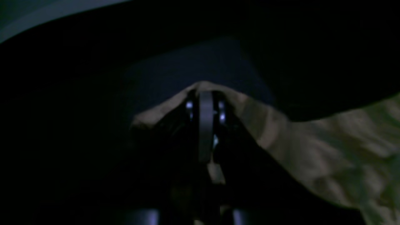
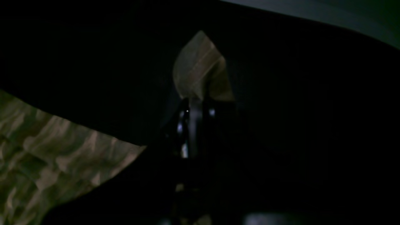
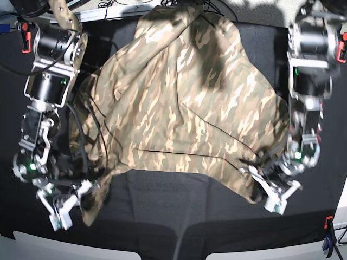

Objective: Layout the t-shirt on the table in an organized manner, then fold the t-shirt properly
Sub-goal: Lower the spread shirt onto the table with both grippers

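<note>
Our left fingers (image 3: 275,203) are pinching cloth at four o'clock in the base view, while our right fingers (image 3: 60,218) press together on another portion at eight o'clock, with a crumpled corner poking past their tips. Nearest the camera, we see pale curved strips (image 3: 62,250) along the bottom, around six o'clock. Just above them lies the dark-covered table (image 3: 173,216), with a lower clamp (image 3: 328,233), red and blue, at four o'clock, beyond our left fingers. Our t-shirt (image 3: 190,119), camouflaged in tan, olive and brown, lies across the middle of the table between our arms. Its nearer edge runs from our right fingers through six o'clock to our left, with creases just above it. Farther up, we see long folds slanting from eight o'clock toward one, and the cloth narrows and bunches at twelve. Toward the far side, we have a red clamp (image 3: 25,39) at ten o'clock and another red clamp (image 3: 341,49) at two.
</note>
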Robot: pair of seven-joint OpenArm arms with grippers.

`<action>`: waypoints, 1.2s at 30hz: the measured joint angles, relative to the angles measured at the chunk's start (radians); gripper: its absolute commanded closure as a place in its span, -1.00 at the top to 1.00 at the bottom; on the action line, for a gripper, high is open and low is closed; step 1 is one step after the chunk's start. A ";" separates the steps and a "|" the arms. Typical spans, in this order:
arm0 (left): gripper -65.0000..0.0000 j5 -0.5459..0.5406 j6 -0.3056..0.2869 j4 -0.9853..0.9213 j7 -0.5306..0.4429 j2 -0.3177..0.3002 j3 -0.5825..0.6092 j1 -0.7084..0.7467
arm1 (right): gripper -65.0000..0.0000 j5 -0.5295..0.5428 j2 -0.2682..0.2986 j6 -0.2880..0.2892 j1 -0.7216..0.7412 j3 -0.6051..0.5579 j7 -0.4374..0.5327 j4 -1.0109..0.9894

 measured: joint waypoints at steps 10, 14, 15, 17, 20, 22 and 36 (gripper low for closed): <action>-1.00 -0.005 0.082 -0.307 -0.030 0.001 -0.001 -0.190 | -1.00 -0.016 0.003 -0.010 0.141 -0.001 0.011 -0.032; -1.00 -0.008 0.191 -0.317 -0.030 -0.004 -0.002 -0.222 | -1.00 -0.044 0.005 -0.014 0.210 -0.001 0.046 -0.158; -1.00 -0.008 0.205 -0.317 -0.031 -0.005 -0.002 -0.224 | -1.00 -0.055 0.006 -0.019 0.221 -0.001 0.051 -0.191; -1.00 -0.006 0.226 -0.317 -0.030 -0.005 -0.002 -0.224 | -1.00 -0.083 0.007 -0.025 0.251 -0.001 0.069 -0.275; -1.00 0.038 0.226 -0.317 -0.031 -0.005 -0.002 -0.217 | -1.00 -0.097 0.006 -0.025 0.288 -0.001 0.106 -0.380; -1.00 0.040 0.247 -0.325 -0.031 -0.005 -0.002 -0.215 | -1.00 -0.095 0.006 -0.025 0.307 -0.001 0.117 -0.428; -1.00 0.038 0.282 -0.337 -0.068 -0.008 -0.002 -0.245 | -1.00 -0.120 0.037 -0.071 0.355 -0.011 0.113 -0.453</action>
